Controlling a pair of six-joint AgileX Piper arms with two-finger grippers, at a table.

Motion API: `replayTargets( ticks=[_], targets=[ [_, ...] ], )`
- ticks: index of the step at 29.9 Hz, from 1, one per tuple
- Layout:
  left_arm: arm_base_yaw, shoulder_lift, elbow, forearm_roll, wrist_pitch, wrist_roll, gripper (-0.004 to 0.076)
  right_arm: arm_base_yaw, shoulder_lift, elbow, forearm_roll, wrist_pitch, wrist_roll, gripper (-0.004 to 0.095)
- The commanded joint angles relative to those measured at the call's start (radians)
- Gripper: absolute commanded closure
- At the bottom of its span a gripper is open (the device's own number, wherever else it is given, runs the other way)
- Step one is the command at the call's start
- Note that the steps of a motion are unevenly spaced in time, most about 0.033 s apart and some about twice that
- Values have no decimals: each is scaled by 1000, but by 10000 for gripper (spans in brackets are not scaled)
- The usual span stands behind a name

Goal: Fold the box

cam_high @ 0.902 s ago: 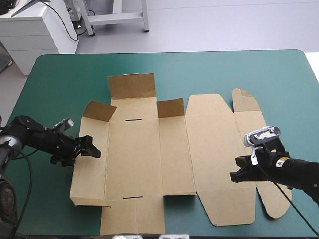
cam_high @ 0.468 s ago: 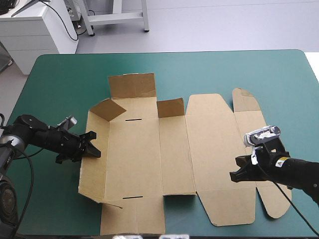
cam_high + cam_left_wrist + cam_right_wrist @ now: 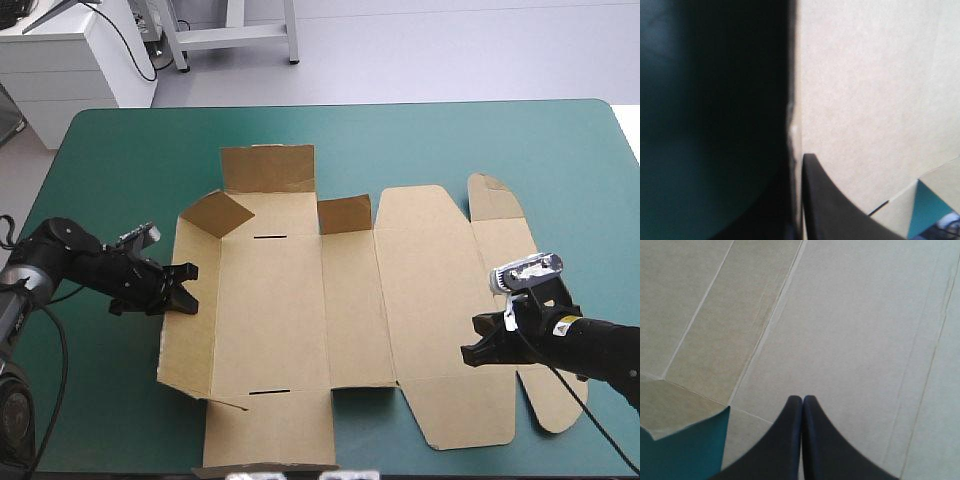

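The teal-green surface [image 3: 120, 150] carries the brown box [image 3: 275, 300] across its middle. The sheet runs from well inside the left edge to short of the right edge, and its near flaps reach the near edge. Most of it lies flat, including the lid panel [image 3: 430, 290] and the rounded ear [image 3: 495, 205] toward the right edge. The far wall [image 3: 266, 168] stands up, the small tabs [image 3: 343, 214] beside it are lifted, and the left wall [image 3: 190, 330] is tilted partway upright. The step in hand looks to be raising that left wall. The left jaws appear clenched on its outer edge, the board edge-on between the black fingers. The right jaws are clenched on nothing and meet in a point over the flat board by the lid panel's right crease; whether they press it I cannot tell. Next, the wall likely needs bringing fully upright and its tab tucking in while the base is kept down. Room is generous along the far and left edges, scant at the near edge.
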Motion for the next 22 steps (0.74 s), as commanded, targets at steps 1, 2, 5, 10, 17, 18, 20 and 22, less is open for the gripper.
replayTargets(
  ticks=[1,2,5,10,17,18,20,22],
  targets=[
    [-81,-39,-138,137,97,-27,731,-10,-7,-26,23,-32,-1,929],
    [-105,-39,-170,183,97,-38,731,-10,-7,-26,23,-32,-1,929],
    [-201,-24,-305,293,97,-62,731,-10,-7,-26,23,-32,-5,929],
    [-335,50,-522,444,93,-109,731,-10,-7,-26,23,-32,-5,929],
    [-503,192,-749,689,93,-104,731,-10,-7,-26,23,-30,22,929],
    [-532,220,-787,749,91,-100,731,-10,-7,-26,23,-30,24,929],
    [-561,242,-824,813,91,-75,731,-10,-7,-26,21,-32,32,929],
    [-610,257,-857,886,91,16,731,-10,-7,-26,9,-44,52,929]
  ],
)
